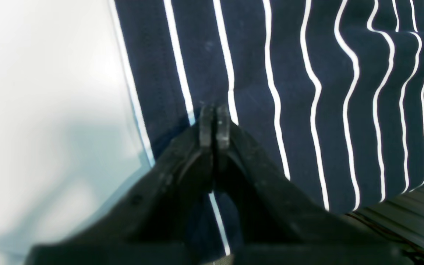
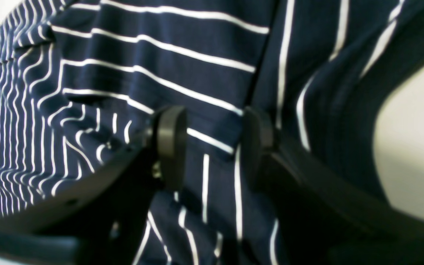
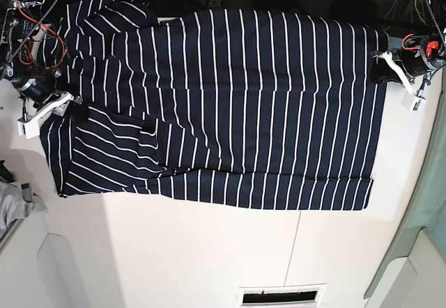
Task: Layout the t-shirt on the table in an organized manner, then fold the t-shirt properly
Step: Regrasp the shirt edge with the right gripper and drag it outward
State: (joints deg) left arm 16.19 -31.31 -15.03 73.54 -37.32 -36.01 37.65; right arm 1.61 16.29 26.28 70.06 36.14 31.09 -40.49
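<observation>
Left gripper (image 1: 215,123): jaws pressed together at the hem of the t-shirt (image 3: 230,106). In the left wrist view the two tips meet on the dark cloth just inside its outermost white stripe; whether a fold of fabric is actually caught between them cannot be told, since the tips hide the contact. In the base view this gripper (image 3: 382,71) sits at the hem edge, toward the far right of the table (image 3: 209,252).

Right gripper (image 2: 208,147): jaws spread, one pad on either side of a striped ridge of cloth near the sleeve seam, not closed on it. In the base view it (image 3: 70,109) stands over the shoulder and sleeve region at the left side of the table.

The t-shirt lies spread across the far half of the table, hem to the right, collar end to the left, body mostly flat. The near sleeve is folded over on itself and wrinkled; the far sleeve reaches toward the far left corner, close to the cabling there. A small grey cloth (image 3: 15,203) lies at the left edge, apart from the shirt.

Assessment: layout is nearly done; folding not begun.

Risks:
- If the left jaws hold only one layer or none, a pull would slip or drag the top layer alone, skewing the hem.
- The right jaws, closing on the bunched ridge, could lock in the sleeve crease.
- The far edge lies at the table's rim; uneven tension could pull it over.
</observation>
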